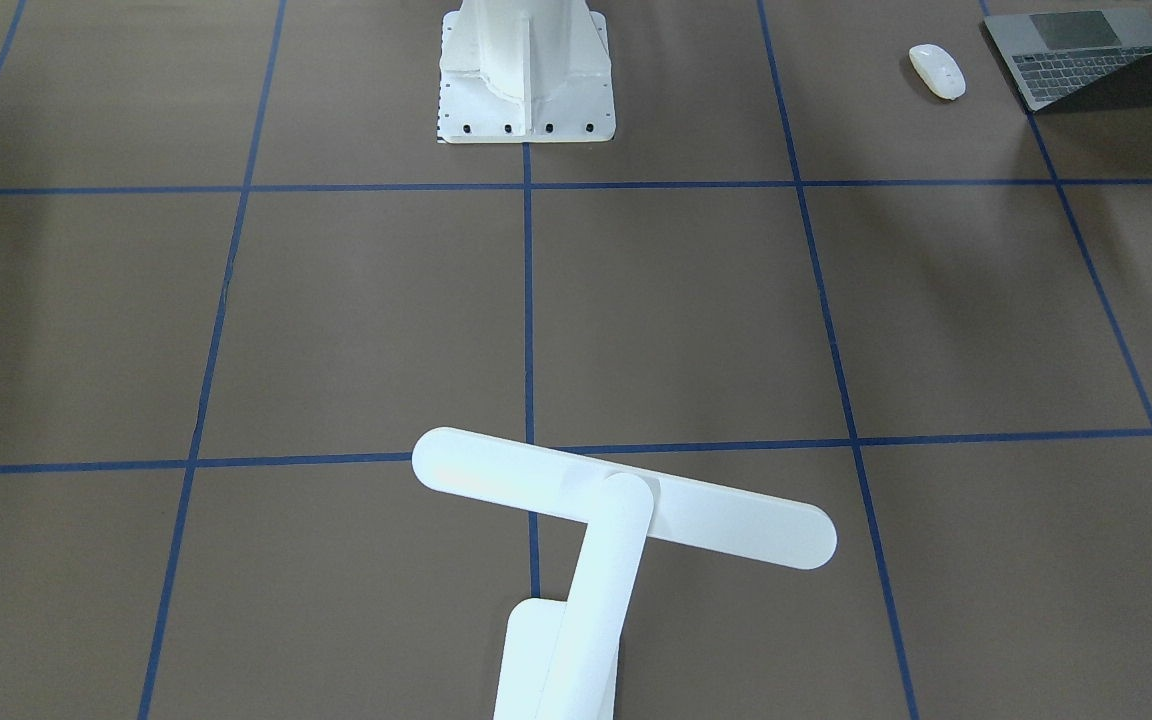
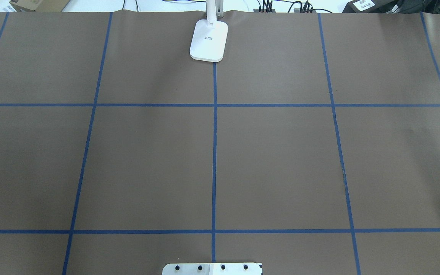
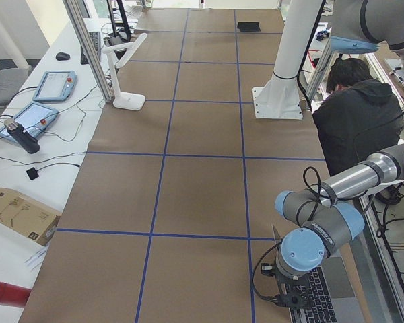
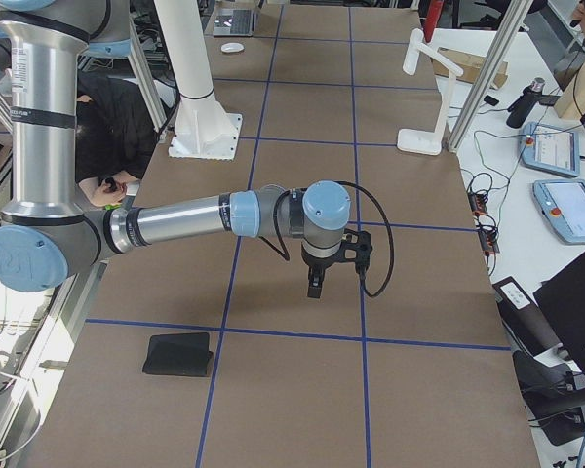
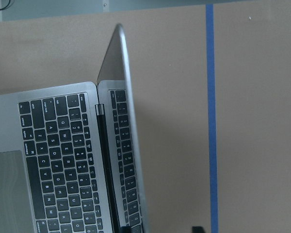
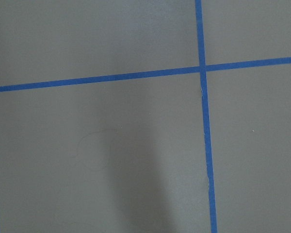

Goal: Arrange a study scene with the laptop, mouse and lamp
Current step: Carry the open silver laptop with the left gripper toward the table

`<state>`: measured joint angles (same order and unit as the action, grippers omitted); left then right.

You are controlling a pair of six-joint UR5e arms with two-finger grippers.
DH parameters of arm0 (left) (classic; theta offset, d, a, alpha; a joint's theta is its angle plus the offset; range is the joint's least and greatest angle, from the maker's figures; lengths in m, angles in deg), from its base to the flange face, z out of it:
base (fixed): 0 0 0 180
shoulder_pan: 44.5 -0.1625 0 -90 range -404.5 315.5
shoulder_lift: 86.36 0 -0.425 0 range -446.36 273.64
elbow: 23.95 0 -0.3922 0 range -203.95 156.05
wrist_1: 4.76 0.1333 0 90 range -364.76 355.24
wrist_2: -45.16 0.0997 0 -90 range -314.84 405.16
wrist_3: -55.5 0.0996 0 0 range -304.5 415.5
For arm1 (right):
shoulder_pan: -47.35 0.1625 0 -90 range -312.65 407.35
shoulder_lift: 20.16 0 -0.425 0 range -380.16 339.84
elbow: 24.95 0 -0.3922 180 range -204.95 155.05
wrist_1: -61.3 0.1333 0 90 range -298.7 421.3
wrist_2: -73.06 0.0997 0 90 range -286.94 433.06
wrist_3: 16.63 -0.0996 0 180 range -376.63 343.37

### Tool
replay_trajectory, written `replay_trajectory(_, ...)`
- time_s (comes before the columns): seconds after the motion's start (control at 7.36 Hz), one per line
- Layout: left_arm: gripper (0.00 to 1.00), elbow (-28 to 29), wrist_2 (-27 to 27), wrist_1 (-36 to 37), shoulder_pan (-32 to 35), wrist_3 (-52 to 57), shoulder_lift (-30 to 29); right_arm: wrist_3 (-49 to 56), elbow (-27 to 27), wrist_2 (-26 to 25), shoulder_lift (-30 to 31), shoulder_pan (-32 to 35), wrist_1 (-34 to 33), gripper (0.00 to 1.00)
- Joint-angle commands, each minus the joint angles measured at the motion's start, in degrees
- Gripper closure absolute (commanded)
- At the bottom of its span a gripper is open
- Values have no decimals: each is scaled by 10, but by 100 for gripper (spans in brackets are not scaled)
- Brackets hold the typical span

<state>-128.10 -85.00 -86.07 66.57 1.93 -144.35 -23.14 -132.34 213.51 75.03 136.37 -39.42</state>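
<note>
1. Where the desk (image 2: 281,152) is covered in matte brown paper and ruled into squares by blue tape, one white ribbed pedestal (image 1: 526,70) with a bolted base plate stands at the robot's edge, between the laptop end and the pad end.
2. One flat black square pad (image 4: 178,354) lies toward the robot's right end. One person (image 3: 353,114) in dark clothing is off the desk edge, near the pedestal.
3. One laptop (image 1: 1086,60), slim grey metal with black keys, sits open at the robot's left end, close to the robot's edge.
4. One mouse (image 1: 937,71), a smooth white oval, lies just beside the laptop on the pedestal side, not touching it.
5. One lamp (image 1: 626,510), plain white with a flat round-ended bar head, stands at the far edge on the centre tape line, well apart from both.
6. Left claw (image 3: 291,299) hangs at the top edge of the laptop's raised screen, a finger on each side. Right claw (image 4: 314,288) points down above bare paper. How far the left claw is open cannot be told; the right is wide open, and neither grips anything.
</note>
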Motion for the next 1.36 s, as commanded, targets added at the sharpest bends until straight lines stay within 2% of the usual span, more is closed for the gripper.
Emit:
replay_trajectory(0.0,100,-32,4,28,1,2,6,0,1,0,1,0,0,0)
replay_trajectory(0.41,100,-65,4,62,5,2,-10,0,2,1,0,0,0,0)
replay_trajectory(0.68,100,-81,5,169,7,2,-99,-2,3,2,0,0,0,0)
replay_trajectory(1.22,100,-111,5,221,3,-5,-206,-6,8,2,1,-1,-2,0)
